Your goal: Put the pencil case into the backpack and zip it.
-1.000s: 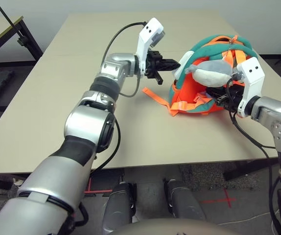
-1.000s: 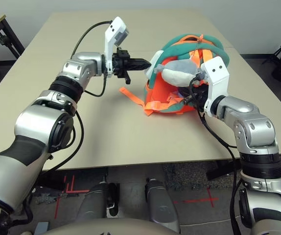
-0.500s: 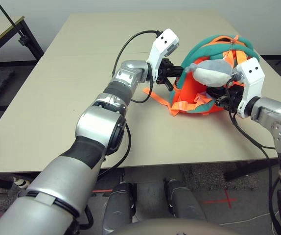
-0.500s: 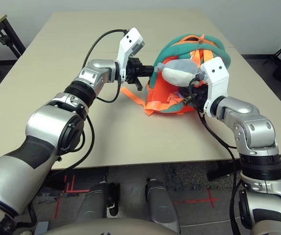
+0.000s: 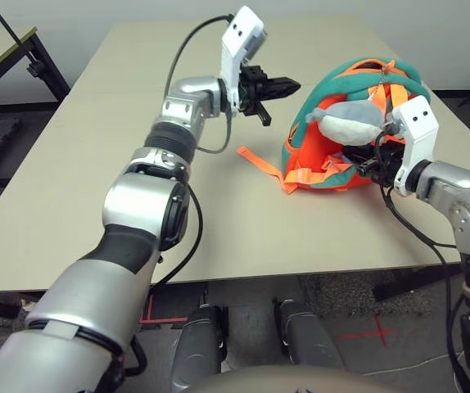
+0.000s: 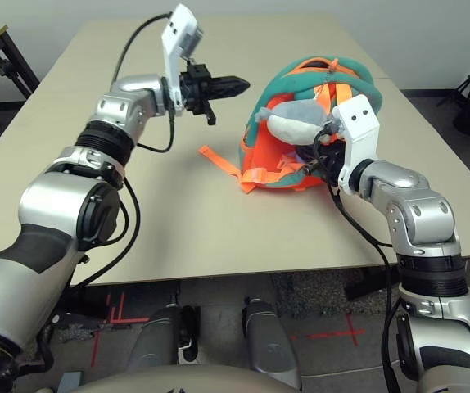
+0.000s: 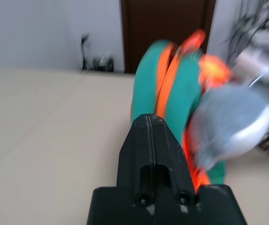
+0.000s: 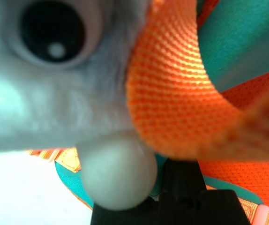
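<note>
Your left gripper has its two fingers pressed flat together with nothing between them, as the left wrist view shows plainly; it hangs level in the air just beside the top of the backpack, apart from it. Your right gripper is pushed into the side of the backpack, and its fingers are slightly parted, closed on something, most likely a strap of the backpack, though I cannot tell from here exactly what: the right wrist view is crowded by the plush toy and an orange strap right up against the lens. The backpack lies slumped on the table, teal trim arching over the orange body, with loose straps trailing toward the left arm. Treat it as light, soft and floppy: it will likely fold and slide rather than resist you, so pulling a zipper one-handed would probably just drag the whole bag. Judge the padded teal rim or the webbing the firmest places to hold; the thin orange fabric should bunch and slip. Keep clear of the plush toy, which dangles and gives no anchor. I cannot spot the pencil case; it may already be inside, so check before you go for the zipper.
</note>
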Controlling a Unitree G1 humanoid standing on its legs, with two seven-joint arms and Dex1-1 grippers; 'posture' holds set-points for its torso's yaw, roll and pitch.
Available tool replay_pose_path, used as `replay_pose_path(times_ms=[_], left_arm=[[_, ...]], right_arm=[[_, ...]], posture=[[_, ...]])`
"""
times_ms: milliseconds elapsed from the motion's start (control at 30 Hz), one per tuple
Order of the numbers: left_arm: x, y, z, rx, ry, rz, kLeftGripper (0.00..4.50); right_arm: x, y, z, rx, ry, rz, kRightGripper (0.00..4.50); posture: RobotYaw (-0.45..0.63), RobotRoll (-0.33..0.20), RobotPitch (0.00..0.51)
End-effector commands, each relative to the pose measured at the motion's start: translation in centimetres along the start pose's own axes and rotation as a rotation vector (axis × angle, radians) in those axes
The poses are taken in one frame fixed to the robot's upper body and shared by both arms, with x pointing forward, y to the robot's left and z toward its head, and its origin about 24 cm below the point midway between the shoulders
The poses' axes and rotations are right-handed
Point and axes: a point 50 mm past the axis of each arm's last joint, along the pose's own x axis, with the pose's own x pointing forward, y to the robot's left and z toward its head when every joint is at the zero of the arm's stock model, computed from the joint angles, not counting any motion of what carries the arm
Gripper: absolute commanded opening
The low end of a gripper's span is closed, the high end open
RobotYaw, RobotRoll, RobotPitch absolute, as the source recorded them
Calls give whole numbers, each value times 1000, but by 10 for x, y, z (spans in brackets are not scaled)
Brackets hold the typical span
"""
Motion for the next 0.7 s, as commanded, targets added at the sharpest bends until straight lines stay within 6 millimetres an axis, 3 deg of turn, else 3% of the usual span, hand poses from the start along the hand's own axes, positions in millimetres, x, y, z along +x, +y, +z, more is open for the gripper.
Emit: replay_pose_path(times_ms=[33,333,700], left_arm=[[-5,-13,27,29,-44,-119,984],[0,-46,44,117,-6,-263,4469],[30,-56,6,258,182,-286,4500]], right_arm=[[6,2,-17,30,74,23,242],[7,2,-16,26,73,26,242],[8,1,-16,25,75,23,242]], posture=[[-198,0,81],[-197,0,75],[-202,0,78]])
